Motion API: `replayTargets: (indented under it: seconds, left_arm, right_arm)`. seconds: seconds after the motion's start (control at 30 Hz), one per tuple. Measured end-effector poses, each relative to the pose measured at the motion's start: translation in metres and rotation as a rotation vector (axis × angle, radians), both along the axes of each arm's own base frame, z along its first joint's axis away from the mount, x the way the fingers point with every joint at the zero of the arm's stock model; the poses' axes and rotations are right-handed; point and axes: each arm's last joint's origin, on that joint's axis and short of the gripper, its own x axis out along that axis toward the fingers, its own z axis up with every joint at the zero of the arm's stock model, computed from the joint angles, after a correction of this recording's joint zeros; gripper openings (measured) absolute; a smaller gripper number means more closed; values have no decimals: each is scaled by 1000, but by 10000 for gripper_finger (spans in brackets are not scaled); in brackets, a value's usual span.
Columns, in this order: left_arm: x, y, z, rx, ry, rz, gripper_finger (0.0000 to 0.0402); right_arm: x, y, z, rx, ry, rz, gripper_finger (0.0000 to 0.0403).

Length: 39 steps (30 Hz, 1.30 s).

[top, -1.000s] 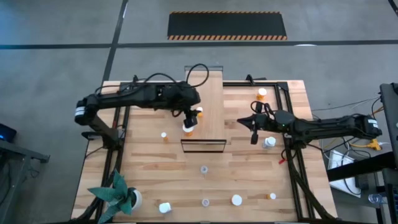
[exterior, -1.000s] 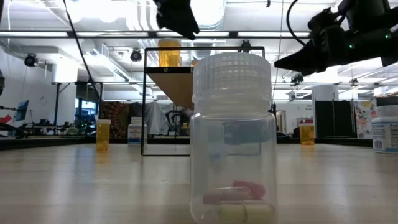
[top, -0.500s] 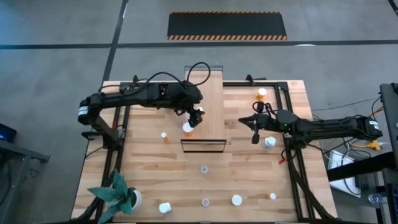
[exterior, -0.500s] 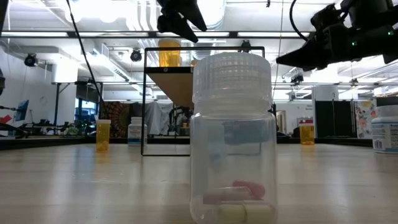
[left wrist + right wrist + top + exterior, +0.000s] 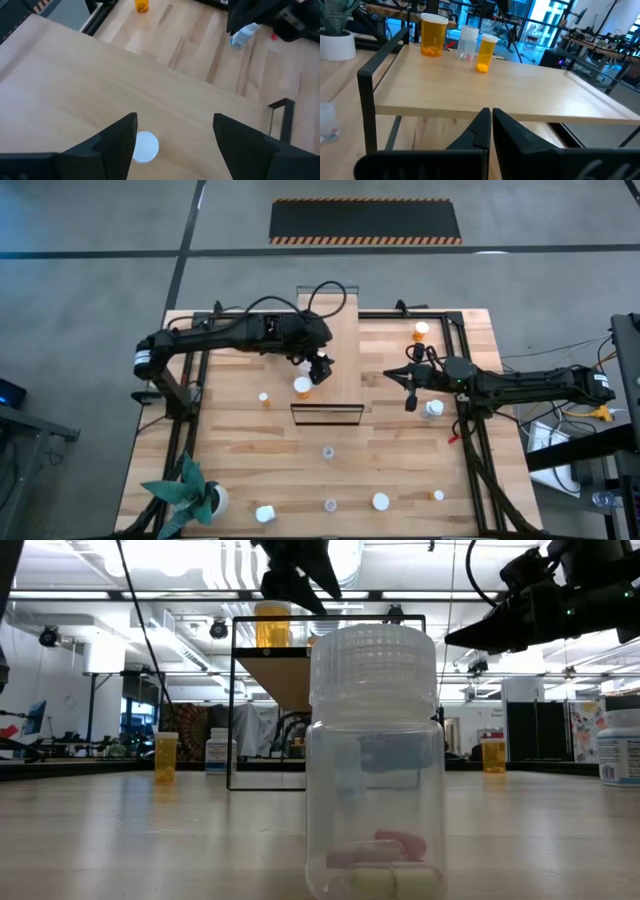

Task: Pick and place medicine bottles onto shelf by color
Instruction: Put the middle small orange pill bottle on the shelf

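The shelf is a pale board in a dark frame at the table's middle. A large orange medicine bottle stands on it near its near end. The right wrist view shows it with a clear bottle and a small orange one also upright on the board. My left gripper hangs open above the shelf, just beside the large bottle's white cap, touching nothing. My right gripper waits shut and level to the right of the shelf, pointing at it.
Loose bottles stand about the table: an orange one at the far right, a white one by my right arm, a small orange one left of the shelf, and several near the front edge. A potted plant fills the near left corner.
My left gripper has moved off the large orange bottle toward the table's right edge, rolling its wrist as it went. The bottle stays upright on the shelf where it was.
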Motion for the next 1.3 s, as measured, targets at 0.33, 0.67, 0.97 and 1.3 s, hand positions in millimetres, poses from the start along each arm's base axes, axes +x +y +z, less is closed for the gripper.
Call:
replayTargets:
  seconds: [0.33,0.67,0.97,1.3]
  left_arm:
    - [3,0,0,10,29,-16,245]
    - [3,0,-1,39,52,-51,245]
    - [3,1,-9,72,98,-89,244]
    - [11,7,-28,84,169,-94,244]
  right_arm:
    - [0,0,-1,-4,11,0,9]
    - [1,0,-4,-10,32,2,9]
    - [2,0,-5,-9,37,2,9]
    - [2,0,-5,-9,38,1,9]
